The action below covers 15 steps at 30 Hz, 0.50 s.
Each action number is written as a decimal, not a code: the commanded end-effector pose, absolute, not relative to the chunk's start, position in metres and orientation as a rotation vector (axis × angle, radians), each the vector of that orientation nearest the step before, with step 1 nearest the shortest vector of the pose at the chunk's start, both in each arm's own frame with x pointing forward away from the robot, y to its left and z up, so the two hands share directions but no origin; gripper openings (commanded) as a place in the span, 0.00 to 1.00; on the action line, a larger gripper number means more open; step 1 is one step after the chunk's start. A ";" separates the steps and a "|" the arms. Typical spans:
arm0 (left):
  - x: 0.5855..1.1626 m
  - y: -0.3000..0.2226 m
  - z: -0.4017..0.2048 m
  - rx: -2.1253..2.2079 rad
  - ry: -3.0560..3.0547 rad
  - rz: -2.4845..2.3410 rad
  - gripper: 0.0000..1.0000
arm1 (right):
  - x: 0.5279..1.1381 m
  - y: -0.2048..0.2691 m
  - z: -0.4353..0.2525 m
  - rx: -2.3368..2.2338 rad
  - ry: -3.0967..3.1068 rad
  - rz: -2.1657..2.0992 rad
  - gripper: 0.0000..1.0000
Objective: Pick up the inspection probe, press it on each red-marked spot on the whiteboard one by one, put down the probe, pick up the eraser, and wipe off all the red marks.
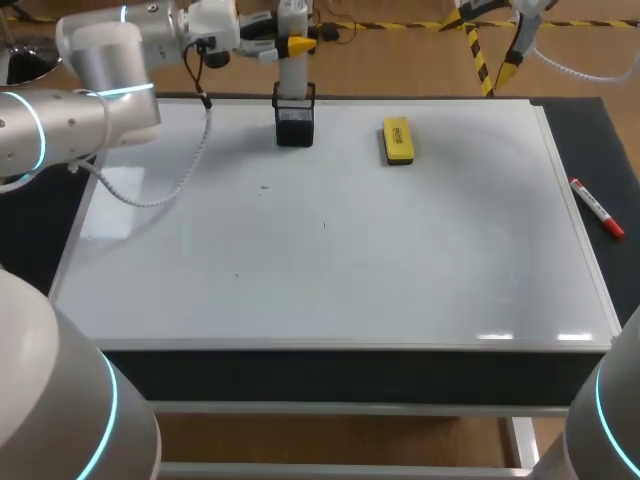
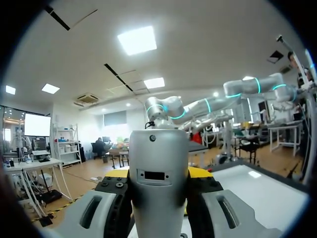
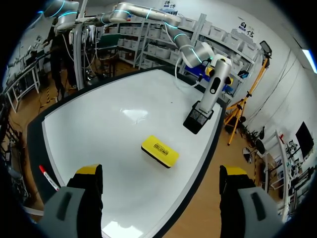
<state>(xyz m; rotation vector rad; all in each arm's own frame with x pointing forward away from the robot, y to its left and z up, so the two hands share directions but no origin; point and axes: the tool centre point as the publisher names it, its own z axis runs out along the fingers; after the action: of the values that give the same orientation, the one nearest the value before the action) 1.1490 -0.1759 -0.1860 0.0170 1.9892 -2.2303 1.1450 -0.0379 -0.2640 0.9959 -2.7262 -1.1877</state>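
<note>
Print is showing as a dark line on the label of the yellow block eraser (image 3: 159,151), but it is too small to read. A small dark panel is sitting on the face of the grey cylindrical inspection probe (image 2: 157,198), and whatever it is carrying is too small to tell.

The black mesh holder (image 1: 294,122) is standing in the upper middle of the head view, at the far edge of the white rectangular whiteboard (image 1: 400,260). It is holding the probe upright, with the probe's lower end inside the mesh. The left gripper (image 2: 159,172) is clenching the probe's upper part. In the left wrist view both fingers are pressing the cylinder from two sides, with the yellow tips peeking out behind it. The left arm (image 1: 90,110) is coming in from the upper left of the head view.

The eraser is lying flat on the whiteboard, near the holder and to its right in the head view, apart from it. A red-and-white marker pen (image 1: 597,208) is lying on the black surface (image 1: 600,140), just beside the whiteboard's right edge, at the middle right of the head view. A few tiny dark specks (image 1: 264,187) are dotting the board left of centre.

The right gripper (image 3: 162,171) is hanging released over the board's edge, its fingers spread wide with nothing between them. The eraser is lying ahead of it, with the holder and probe farther on. The marker is lying beside one of its fingers.
</note>
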 end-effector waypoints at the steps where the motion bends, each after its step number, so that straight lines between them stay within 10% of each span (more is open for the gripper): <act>1: 1.155 -0.176 -0.192 0.062 1.999 -2.259 0.00 | 1.153 -0.041 -0.264 1.014 -2.673 -1.155 1.00; 15: 1.159 -0.181 -0.228 0.075 2.003 -2.274 0.00 | 1.153 -0.041 -0.264 1.014 -2.673 -1.155 1.00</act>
<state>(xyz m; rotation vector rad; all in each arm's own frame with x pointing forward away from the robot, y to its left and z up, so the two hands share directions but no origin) 1.1501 -0.1792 -0.2182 0.0391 2.0142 -2.2413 1.1452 -0.0379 -0.2641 0.9951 -2.7272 -1.1904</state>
